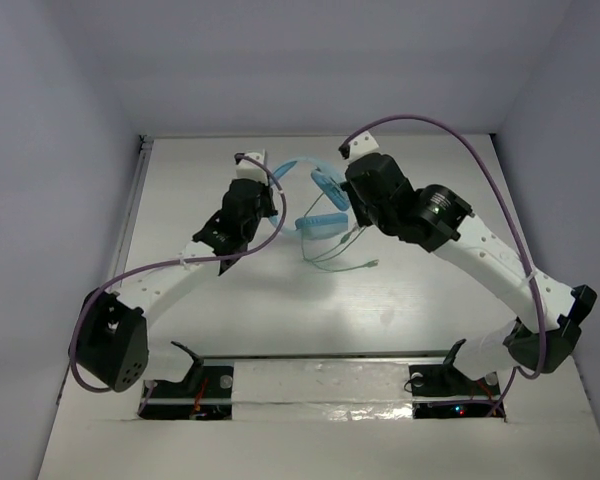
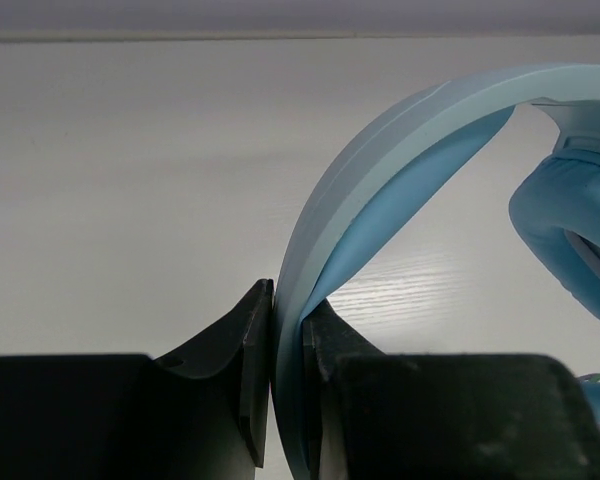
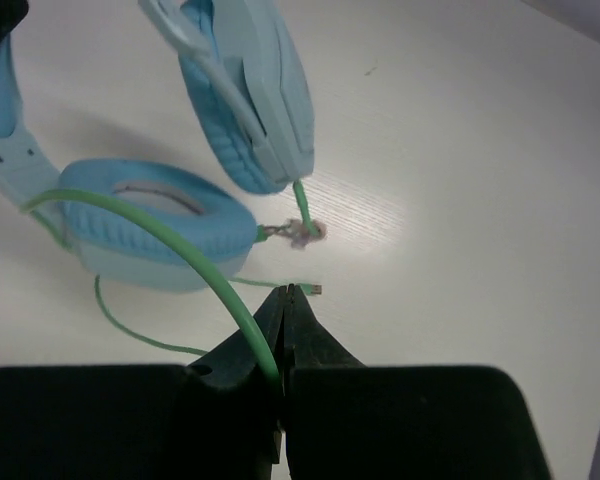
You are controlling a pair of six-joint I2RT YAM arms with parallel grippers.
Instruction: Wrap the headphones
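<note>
Nearest the lens, the left gripper (image 2: 288,305) pinches the light blue headband (image 2: 380,170), which arches up and away to its right. The right gripper (image 3: 285,295) is clamped on the pale green cable (image 3: 180,245). Just beyond its tips hang the plug (image 3: 316,289) and one ear cup (image 3: 150,215) of the headphones (image 1: 325,222), above the white table (image 3: 460,150). A purple arm cable (image 1: 420,118) loops above the right arm.
</note>
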